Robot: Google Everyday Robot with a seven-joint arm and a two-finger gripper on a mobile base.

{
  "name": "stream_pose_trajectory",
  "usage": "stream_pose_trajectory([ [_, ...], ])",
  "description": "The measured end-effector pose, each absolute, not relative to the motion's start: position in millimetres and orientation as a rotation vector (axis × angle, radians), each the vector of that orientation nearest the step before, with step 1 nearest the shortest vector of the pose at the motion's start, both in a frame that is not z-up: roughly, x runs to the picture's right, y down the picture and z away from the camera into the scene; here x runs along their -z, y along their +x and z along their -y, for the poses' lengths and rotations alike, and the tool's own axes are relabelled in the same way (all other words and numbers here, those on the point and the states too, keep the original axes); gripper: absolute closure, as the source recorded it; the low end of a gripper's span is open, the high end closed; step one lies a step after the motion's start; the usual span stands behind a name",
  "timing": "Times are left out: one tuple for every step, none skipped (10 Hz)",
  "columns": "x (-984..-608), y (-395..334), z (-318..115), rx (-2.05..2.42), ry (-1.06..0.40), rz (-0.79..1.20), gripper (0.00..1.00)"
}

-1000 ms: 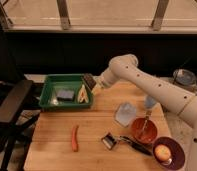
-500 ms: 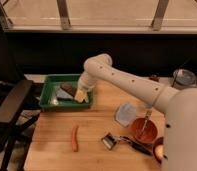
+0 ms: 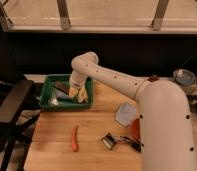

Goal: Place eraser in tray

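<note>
The green tray [image 3: 90, 82] stands at the back left of the wooden table. My gripper [image 3: 74, 90] reaches down into it from the right, at the end of the white arm. A small dark block, the eraser [image 3: 61, 87], lies low inside the tray just left of the gripper. I cannot tell whether the gripper still touches it. A yellowish V-shaped piece [image 3: 82, 95] and a grey-blue flat rectangle [image 3: 54, 100] also lie in the tray.
An orange-red stick [image 3: 74, 137] lies on the table's front left. A clear plastic piece [image 3: 125, 114] and a black-and-silver tool [image 3: 110, 141] lie right of centre. A black chair [image 3: 12, 107] stands left of the table. A round bowl [image 3: 184, 77] sits far right.
The arm has swung left. The gripper moved from the tray's right edge to down inside the tray, carrying the dark block with it.
</note>
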State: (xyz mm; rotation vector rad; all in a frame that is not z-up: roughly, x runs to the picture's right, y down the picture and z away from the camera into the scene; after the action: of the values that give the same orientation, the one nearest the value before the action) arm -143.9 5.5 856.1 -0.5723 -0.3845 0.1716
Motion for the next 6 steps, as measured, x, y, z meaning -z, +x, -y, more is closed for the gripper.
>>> stream_pose_trajectory([
  [-865, -142, 2, -0.169, -0.578, 0.404, 1.0],
  [-876, -142, 11, -0.16, -0.583, 0.425, 1.0],
  [-887, -143, 19, -0.131, -0.581, 0.455, 1.0],
  [-894, -146, 23, -0.101, -0.573, 0.477, 1.0],
  [-904, -148, 25, -0.069, -0.561, 0.495, 1.0],
  [-911, -149, 27, -0.053, -0.557, 0.506, 1.0],
])
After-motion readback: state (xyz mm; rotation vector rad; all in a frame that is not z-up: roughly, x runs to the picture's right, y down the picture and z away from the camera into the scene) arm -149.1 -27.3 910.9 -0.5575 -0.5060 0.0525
